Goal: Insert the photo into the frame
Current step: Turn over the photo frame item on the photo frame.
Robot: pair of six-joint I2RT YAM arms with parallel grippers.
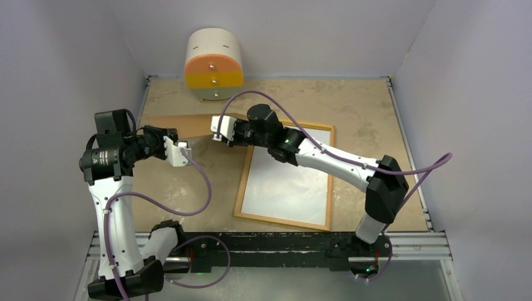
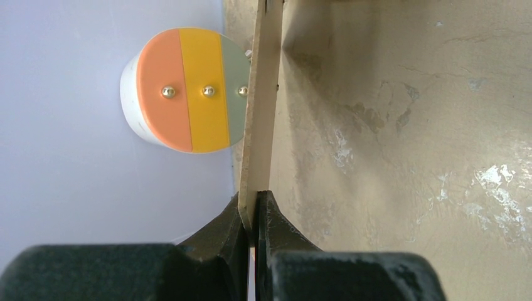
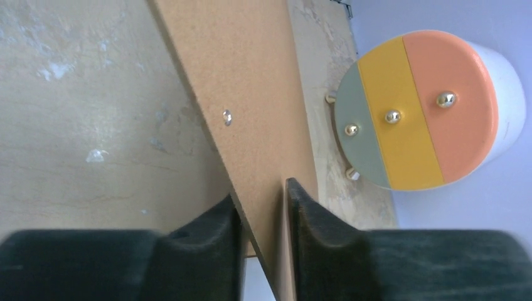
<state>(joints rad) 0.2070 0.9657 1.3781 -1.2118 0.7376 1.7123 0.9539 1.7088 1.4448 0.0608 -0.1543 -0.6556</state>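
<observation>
1. White side up, the photo (image 1: 285, 185) lies inside the frame (image 1: 282, 222), whose light wood back shows. Both lie flat on the table (image 1: 351, 106), right of centre.
2. Only the wrist views show the grips on the brown backing sheet (image 2: 260, 106). The left gripper (image 2: 254, 200) is clenched on its edge. The right gripper (image 3: 263, 194) straddles it; whether it grips is unclear.
3. One photo, one frame, one sheet, two grippers.

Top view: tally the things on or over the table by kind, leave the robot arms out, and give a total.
picture frame, back side up: 1
photo, white side up inside the frame: 1
brown backing board, held off the table: 1
round drawer box with orange, yellow and grey-green bands: 1
Total: 4
</observation>
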